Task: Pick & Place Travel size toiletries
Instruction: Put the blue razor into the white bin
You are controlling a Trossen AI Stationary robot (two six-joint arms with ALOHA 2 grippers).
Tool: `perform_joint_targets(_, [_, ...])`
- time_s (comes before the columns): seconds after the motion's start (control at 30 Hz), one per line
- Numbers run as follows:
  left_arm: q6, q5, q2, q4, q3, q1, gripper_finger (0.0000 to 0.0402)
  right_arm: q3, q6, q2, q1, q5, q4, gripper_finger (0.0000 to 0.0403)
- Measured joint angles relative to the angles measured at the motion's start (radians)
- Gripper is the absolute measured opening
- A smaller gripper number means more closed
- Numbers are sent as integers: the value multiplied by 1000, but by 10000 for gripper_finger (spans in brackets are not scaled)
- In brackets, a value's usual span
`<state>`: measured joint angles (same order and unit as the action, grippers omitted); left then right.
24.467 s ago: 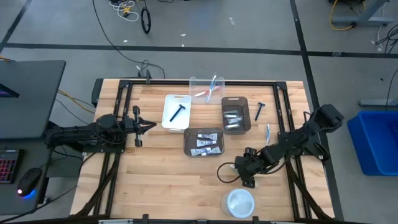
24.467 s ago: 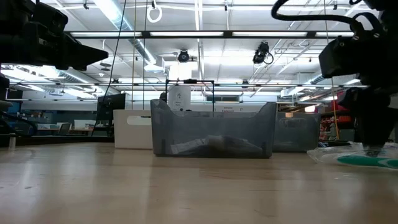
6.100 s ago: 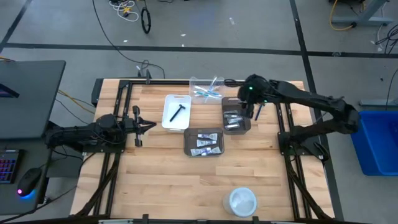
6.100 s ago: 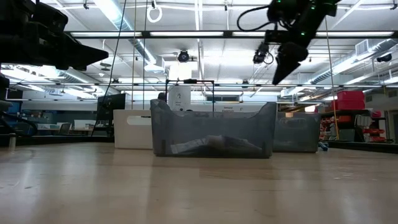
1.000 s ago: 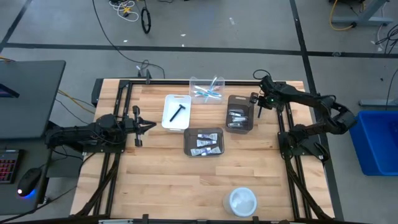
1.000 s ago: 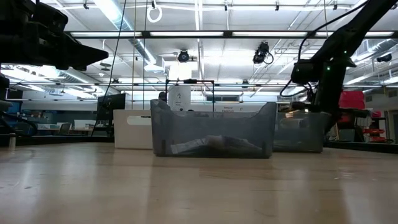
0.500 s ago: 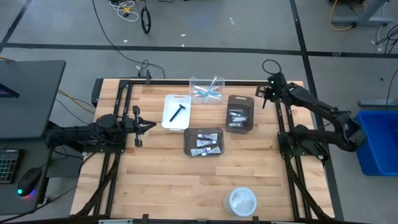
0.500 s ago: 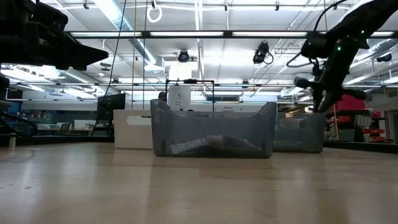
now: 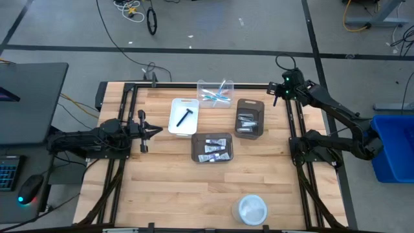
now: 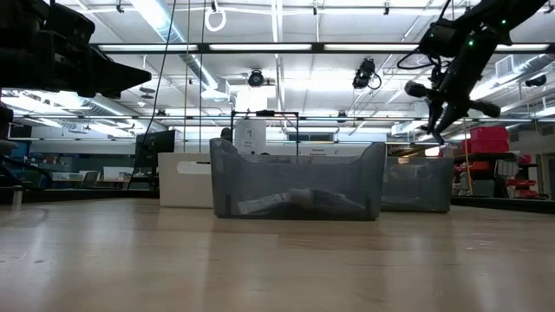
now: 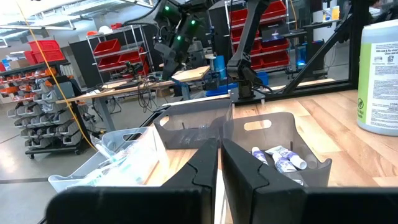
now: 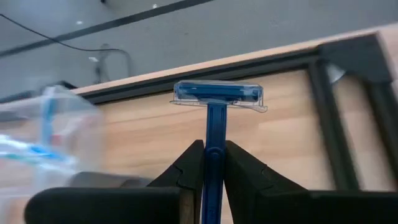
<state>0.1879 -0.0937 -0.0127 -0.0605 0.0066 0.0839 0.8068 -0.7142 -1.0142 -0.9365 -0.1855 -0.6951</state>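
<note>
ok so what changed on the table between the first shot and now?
The right gripper left the front of the table near the white tub, went to the far right corner and now holds a razor in the air. The razor that lay right of the dark bin is gone. The left gripper and the bins stayed put, except the right dark bin, which shifted a little.

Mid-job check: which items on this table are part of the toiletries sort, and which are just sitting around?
Job items:
- blue razor held by the right gripper
- black razor in the white bin
- toothbrushes in the clear bin
- small tubes in the dark grey bins

Lying about:
- round white tub
- left gripper, idle
</note>
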Motion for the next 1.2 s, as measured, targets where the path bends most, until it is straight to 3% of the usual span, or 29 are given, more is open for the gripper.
perform_joint_targets(0.17, [0,0,0,0,0,0,27,72,-29,0,65,32,-4,55])
perform_joint_targets(0.4, [0,0,0,0,0,0,27,174,147,0,165,40,126,55])
perform_joint_targets(0.73, [0,0,0,0,0,0,27,217,540,-76,282,268,331,55])
perform_joint_targets(1.0, [0,0,0,0,0,0,27,217,681,-158,358,400,414,55])
perform_joint_targets(1.2, [0,0,0,0,0,0,27,218,705,-230,433,399,481,55])
